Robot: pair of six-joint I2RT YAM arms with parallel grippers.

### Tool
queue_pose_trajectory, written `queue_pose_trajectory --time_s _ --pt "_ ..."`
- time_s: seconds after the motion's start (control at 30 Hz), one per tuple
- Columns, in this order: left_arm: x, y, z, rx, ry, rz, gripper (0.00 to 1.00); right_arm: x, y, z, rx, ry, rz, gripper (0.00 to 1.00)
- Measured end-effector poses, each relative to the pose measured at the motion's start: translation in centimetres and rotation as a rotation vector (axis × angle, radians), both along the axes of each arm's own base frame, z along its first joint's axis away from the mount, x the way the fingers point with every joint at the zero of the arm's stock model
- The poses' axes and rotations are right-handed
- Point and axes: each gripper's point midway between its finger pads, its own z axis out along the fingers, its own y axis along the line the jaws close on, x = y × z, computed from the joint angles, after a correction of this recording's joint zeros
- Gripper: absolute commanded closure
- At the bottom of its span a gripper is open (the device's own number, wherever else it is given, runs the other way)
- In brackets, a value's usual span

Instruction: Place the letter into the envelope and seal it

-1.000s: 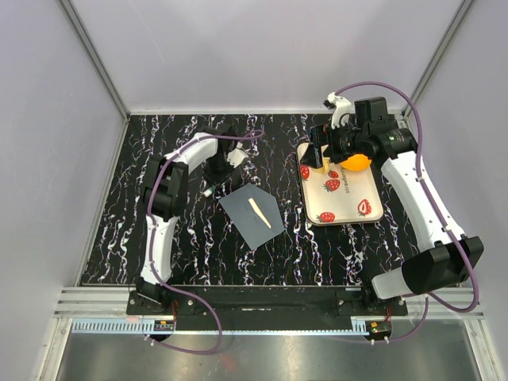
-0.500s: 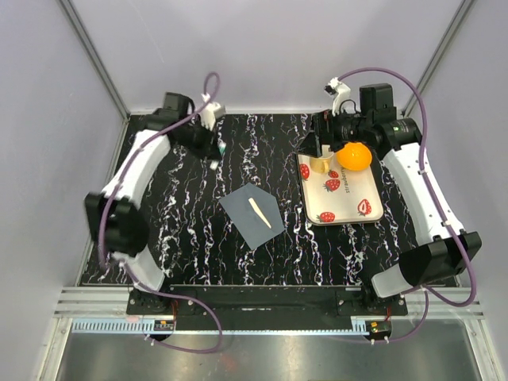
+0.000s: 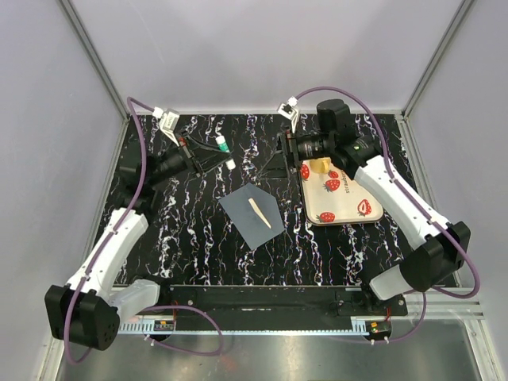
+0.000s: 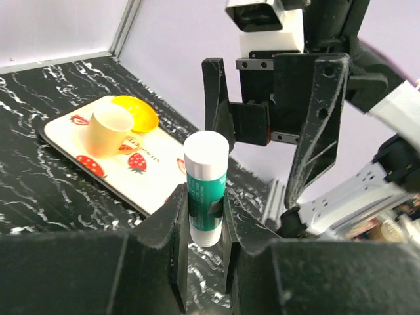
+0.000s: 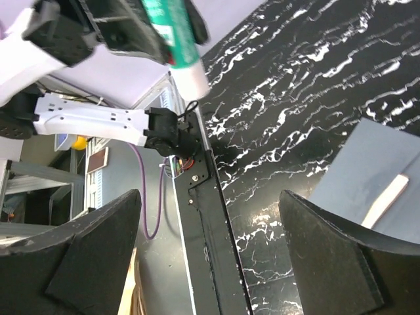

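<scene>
The left fingers [image 4: 177,243] are clamping a green-and-white glue stick [image 4: 206,187] in the air above the back of the black marbled bench [image 3: 175,230]. The right fingers [image 5: 341,249] are standing wide apart and empty, facing the stick from close by. The grey envelope [image 3: 248,221] is lying flat mid-bench, left of a strawberry-printed tray [image 3: 347,197] carrying a cream cup [image 3: 320,165]. A narrow tan strip, apparently the letter [image 3: 259,212], is showing at the mouth of the envelope.
</scene>
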Motion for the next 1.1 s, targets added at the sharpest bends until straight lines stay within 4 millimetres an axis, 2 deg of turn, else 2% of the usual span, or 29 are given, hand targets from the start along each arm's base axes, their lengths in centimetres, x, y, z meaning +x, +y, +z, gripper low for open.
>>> queue_pose_trajectory --time_s 0.2,0.4,0.53,0.73,0.93,0.97,1.07,1.1 --pt "-0.5 -0.3 0.3 -0.124 0.075 -0.013 1.00 -1.6 2.6 1.4 0.056 -0.039 0.093 0.12" --pt "-1.8 -0.4 1.4 -0.180 0.072 -0.036 1.00 -2.5 5.4 1.0 0.061 -0.038 0.170 0.18" --pt "-2.4 -0.5 1.2 -0.191 0.074 -0.047 1.00 -2.4 6.2 1.1 0.063 -0.040 0.184 0.26" --pt "-2.7 -0.6 0.7 -0.199 0.096 -0.053 1.00 -2.8 6.9 2.6 0.086 -0.069 0.204 0.38" --pt "-2.9 -0.8 0.8 -0.207 0.102 -0.062 1.00 -3.2 7.7 2.5 0.089 -0.072 0.225 0.62" --pt "-2.9 -0.8 0.8 -0.208 0.104 -0.063 1.00 -3.1 7.8 2.3 0.086 -0.068 0.225 0.71" --pt "-3.1 -0.9 0.8 -0.210 0.111 -0.069 1.00 -2.9 7.9 1.9 0.080 -0.061 0.225 0.87" --pt "-3.1 -0.9 0.8 -0.211 0.114 -0.070 0.95 -2.9 7.9 1.9 0.079 -0.059 0.223 0.96"
